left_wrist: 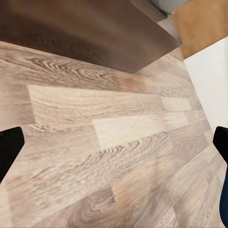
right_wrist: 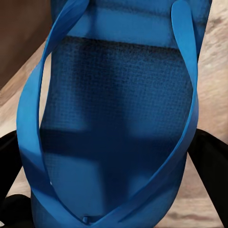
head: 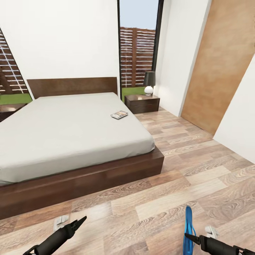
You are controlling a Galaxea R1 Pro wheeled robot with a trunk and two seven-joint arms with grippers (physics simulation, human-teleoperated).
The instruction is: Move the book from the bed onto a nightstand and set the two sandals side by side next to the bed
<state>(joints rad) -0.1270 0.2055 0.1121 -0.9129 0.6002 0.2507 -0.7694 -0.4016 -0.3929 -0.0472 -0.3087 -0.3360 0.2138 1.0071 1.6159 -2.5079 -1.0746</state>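
Observation:
The book [head: 119, 114] lies flat on the bed [head: 71, 131], near the mattress's right edge and towards the headboard. A dark nightstand [head: 142, 103] stands right of the bed by the window. My right gripper [head: 190, 238] is low at the front right, shut on one blue sandal [head: 188, 226] that stands on edge above the floor. In the right wrist view the sandal [right_wrist: 118, 109] shows its footbed and straps between the black fingers [right_wrist: 211, 164]. My left gripper [head: 78, 222] hovers open over the floor in front of the bed frame [left_wrist: 85, 33], holding nothing.
A lamp [head: 149, 83] with a dark shade stands on the right nightstand. Another dark cabinet [head: 9, 109] sits left of the bed. A brown wood panel [head: 221, 63] covers the right wall. Wood-plank floor [head: 184, 166] stretches right of the bed and in front of it.

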